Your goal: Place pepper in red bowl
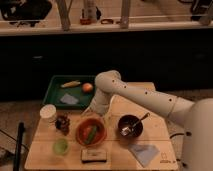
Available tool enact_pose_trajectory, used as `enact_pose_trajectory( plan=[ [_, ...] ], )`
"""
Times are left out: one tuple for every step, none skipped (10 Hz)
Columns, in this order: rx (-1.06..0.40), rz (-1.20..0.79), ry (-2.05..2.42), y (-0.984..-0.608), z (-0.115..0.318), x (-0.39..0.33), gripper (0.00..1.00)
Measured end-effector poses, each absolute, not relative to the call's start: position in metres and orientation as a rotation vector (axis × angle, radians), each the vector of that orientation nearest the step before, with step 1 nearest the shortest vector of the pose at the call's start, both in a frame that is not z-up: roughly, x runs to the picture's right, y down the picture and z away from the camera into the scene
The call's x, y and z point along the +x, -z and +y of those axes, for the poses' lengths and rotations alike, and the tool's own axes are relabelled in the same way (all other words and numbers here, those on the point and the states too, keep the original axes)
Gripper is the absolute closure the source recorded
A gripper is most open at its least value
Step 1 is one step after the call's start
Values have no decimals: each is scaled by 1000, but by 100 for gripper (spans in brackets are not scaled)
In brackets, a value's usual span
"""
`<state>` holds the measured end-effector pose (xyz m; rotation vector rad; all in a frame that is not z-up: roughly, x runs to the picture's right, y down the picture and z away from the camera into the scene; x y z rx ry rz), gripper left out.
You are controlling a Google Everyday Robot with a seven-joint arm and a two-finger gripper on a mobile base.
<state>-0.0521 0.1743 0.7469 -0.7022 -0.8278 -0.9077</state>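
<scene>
The red bowl [80, 134] stands on the wooden table, left of centre near the front. The green pepper [91, 133] shows inside the bowl, in its middle. My gripper [93, 117] hangs from the white arm above the bowl's far rim. It does not touch the pepper.
A dark bowl with a spoon [130, 125] stands right of the red bowl. A green tray [56, 91] at the back holds a pale yellow item [70, 84], an orange fruit [88, 87] and a blue cloth [68, 99]. A white container [48, 113], a light-green cup [61, 146] and a pale wood-coloured block [94, 155] stand nearby.
</scene>
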Motion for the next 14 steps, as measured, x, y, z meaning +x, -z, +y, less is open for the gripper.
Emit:
enact_pose_trajectory(
  plan=[
    [-702, -832, 909, -748, 173, -51, 20],
    [-703, -836, 915, -748, 172, -50, 20],
    [-702, -840, 919, -749, 171, -49, 20],
    [-701, -840, 917, -750, 169, -47, 20],
    [-702, -841, 916, -751, 167, -46, 20],
    [-702, -842, 916, -751, 166, -44, 20],
    [-703, -843, 916, -751, 166, -45, 20],
    [-703, -843, 917, -751, 166, -45, 20],
    [-703, -843, 917, -751, 166, -45, 20],
    [-703, -843, 917, -751, 166, -45, 20],
    [-703, -843, 917, -751, 166, -45, 20],
    [-703, -843, 917, -751, 166, -45, 20],
    [-703, -843, 917, -751, 166, -45, 20],
    [-703, -843, 917, -752, 166, -45, 20]
  ],
)
